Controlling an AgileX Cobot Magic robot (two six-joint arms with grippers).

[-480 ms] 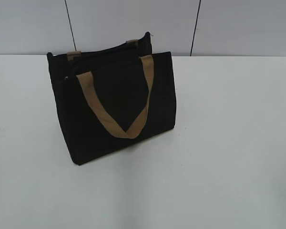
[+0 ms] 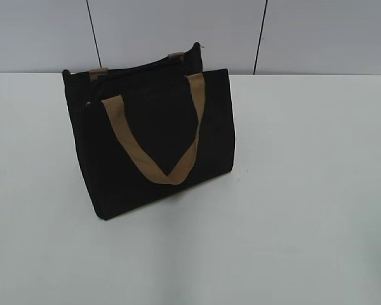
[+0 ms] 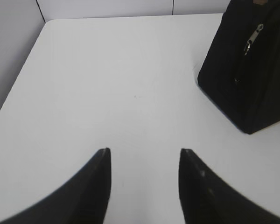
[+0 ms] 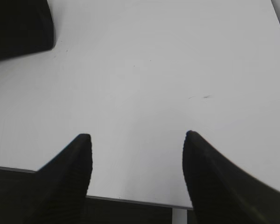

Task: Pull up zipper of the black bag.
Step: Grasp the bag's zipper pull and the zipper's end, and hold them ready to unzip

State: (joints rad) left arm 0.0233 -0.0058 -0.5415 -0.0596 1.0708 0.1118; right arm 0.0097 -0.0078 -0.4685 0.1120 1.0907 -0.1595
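Note:
The black bag [image 2: 152, 140] stands upright on the white table, left of centre, with a tan strap handle [image 2: 155, 146] hanging down its front. It shows at the top right of the left wrist view [image 3: 245, 79], where the silvery zipper pull [image 3: 253, 39] hangs on its end panel. A corner of the bag shows at the top left of the right wrist view [image 4: 18, 25]. My left gripper [image 3: 144, 151] is open and empty above the table, well short of the bag. My right gripper [image 4: 137, 136] is open and empty near the table's front edge. Neither gripper shows in the exterior view.
The white table [image 2: 292, 190] reaches back to a grey panelled wall [image 2: 178, 32]. The table's left edge shows in the left wrist view [image 3: 18, 77]. Its front edge shows in the right wrist view [image 4: 130, 199].

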